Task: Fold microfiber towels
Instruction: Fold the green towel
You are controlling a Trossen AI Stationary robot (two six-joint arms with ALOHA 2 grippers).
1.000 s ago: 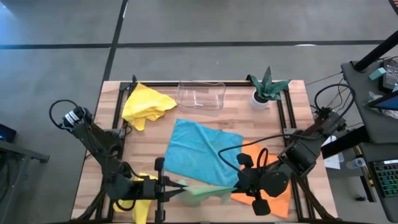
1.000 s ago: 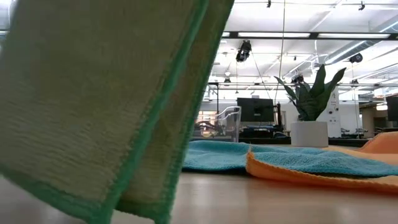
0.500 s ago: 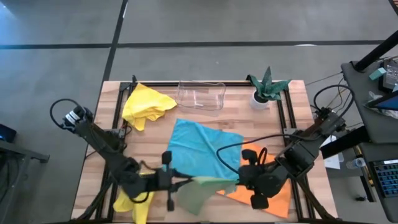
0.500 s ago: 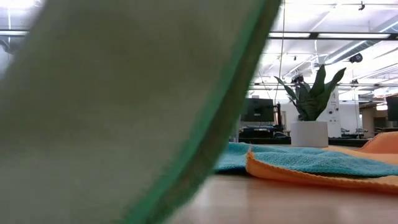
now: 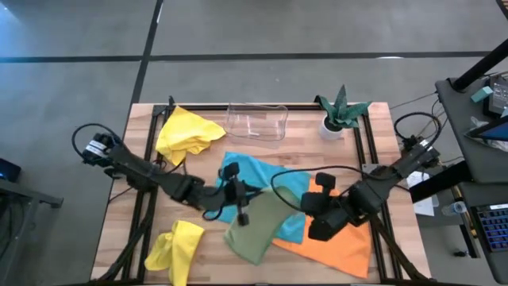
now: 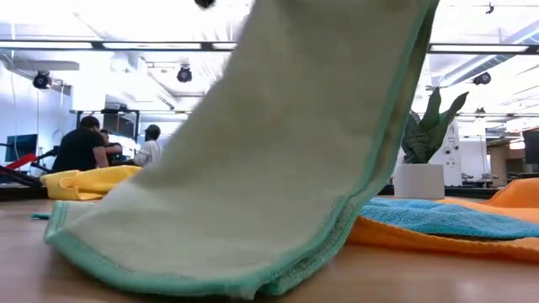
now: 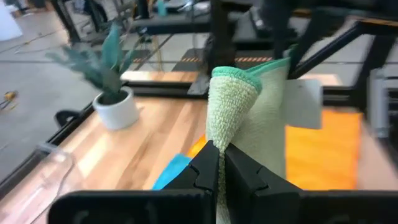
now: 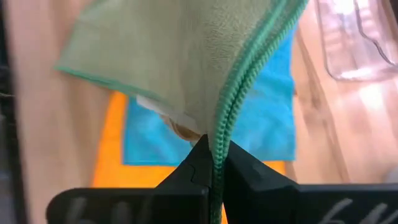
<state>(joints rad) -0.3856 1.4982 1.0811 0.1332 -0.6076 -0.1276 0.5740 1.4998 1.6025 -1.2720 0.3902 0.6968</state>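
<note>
The sage green towel [image 5: 258, 226] is being held up over the middle of the counter [image 5: 317, 159], one corner pinched in each set of fingers: left gripper [image 5: 238, 193] at about 12 o'clock of it, right gripper [image 5: 311, 208] at about 3 o'clock, both clamped tight on the hem. Its lower edge is already being dragged on the wood, partly over the turquoise towel [image 5: 254, 179] and orange towel [image 5: 333, 242]. The risk, probably: if it's laid down here, those two are being bunched up with it, or the fold is being skewed since the corners aren't level.
</note>
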